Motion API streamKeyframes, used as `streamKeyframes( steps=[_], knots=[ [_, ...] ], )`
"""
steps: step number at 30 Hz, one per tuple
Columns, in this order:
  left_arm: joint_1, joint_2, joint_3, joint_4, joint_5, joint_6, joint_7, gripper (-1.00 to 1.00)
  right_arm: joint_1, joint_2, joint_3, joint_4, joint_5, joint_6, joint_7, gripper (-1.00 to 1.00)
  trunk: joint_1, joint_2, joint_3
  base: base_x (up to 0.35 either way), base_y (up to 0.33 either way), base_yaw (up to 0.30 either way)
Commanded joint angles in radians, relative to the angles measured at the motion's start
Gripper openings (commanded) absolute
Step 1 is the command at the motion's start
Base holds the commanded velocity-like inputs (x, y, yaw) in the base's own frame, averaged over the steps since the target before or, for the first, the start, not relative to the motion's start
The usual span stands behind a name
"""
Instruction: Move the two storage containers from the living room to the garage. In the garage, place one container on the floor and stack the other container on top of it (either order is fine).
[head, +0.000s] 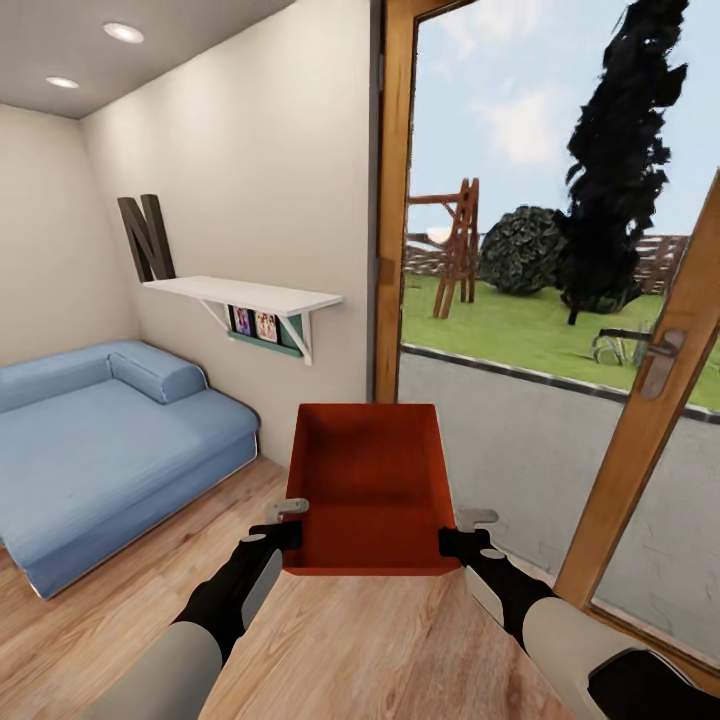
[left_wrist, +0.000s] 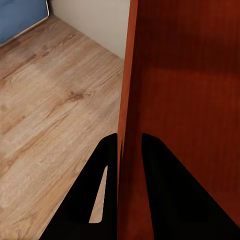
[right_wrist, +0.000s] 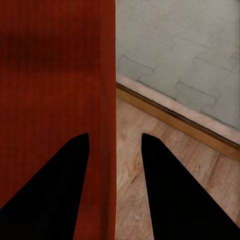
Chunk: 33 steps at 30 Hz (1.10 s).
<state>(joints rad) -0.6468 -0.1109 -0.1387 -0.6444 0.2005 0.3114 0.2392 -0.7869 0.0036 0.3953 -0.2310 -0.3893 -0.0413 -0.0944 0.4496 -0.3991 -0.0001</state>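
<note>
I hold one red-orange storage container (head: 370, 480) in the air in front of me, open side up and empty, above the living room's wood plank floor (head: 400, 650). My left gripper (head: 290, 522) is shut on its left wall near the close corner. In the left wrist view the left gripper (left_wrist: 129, 145) has one finger on each side of that thin wall (left_wrist: 180, 100). My right gripper (head: 462, 532) is open around the right wall, and the right gripper (right_wrist: 115, 137) straddles the wall edge (right_wrist: 55, 75). The garage is out of view.
A blue sofa (head: 100, 440) stands at the left, with a white wall shelf (head: 250, 295) above its far end. Straight ahead is a wood-framed glass doorway (head: 392, 200) onto grey paving (head: 520, 440) and lawn. The door leaf (head: 650, 430) stands at the right.
</note>
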Motion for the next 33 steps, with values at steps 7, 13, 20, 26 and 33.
streamKeyframes(
  steps=[7,13,20,26,33],
  knots=[
    [-0.001,0.002,0.037,-0.004,-0.015,0.002,0.015,-1.00,0.000,-0.001,0.000,0.001,-0.023,-0.002,0.009,-1.00,0.000,-0.001,0.000,0.000,0.000,0.000],
    [-0.001,0.002,0.037,-0.004,-0.015,0.002,0.015,-1.00,-0.001,0.000,0.000,0.001,-0.023,-0.002,0.009,-1.00,0.000,-0.001,0.000,0.000,0.000,0.000],
    [-0.001,0.002,0.037,-0.004,-0.015,0.002,0.015,-1.00,-0.001,0.001,0.000,0.001,-0.023,0.003,0.009,-1.00,0.000,-0.001,0.000,0.000,0.000,0.049],
    [-0.001,0.002,0.037,-0.004,-0.015,0.002,0.015,-1.00,0.000,0.001,0.000,0.001,-0.023,0.007,0.009,-1.00,0.000,-0.001,0.000,0.000,0.000,0.249],
    [-0.001,0.002,0.037,-0.004,-0.015,0.002,0.015,-1.00,0.000,0.001,0.000,0.001,-0.023,0.006,0.009,-1.00,0.000,-0.001,0.000,0.000,0.000,0.268]
  ],
)
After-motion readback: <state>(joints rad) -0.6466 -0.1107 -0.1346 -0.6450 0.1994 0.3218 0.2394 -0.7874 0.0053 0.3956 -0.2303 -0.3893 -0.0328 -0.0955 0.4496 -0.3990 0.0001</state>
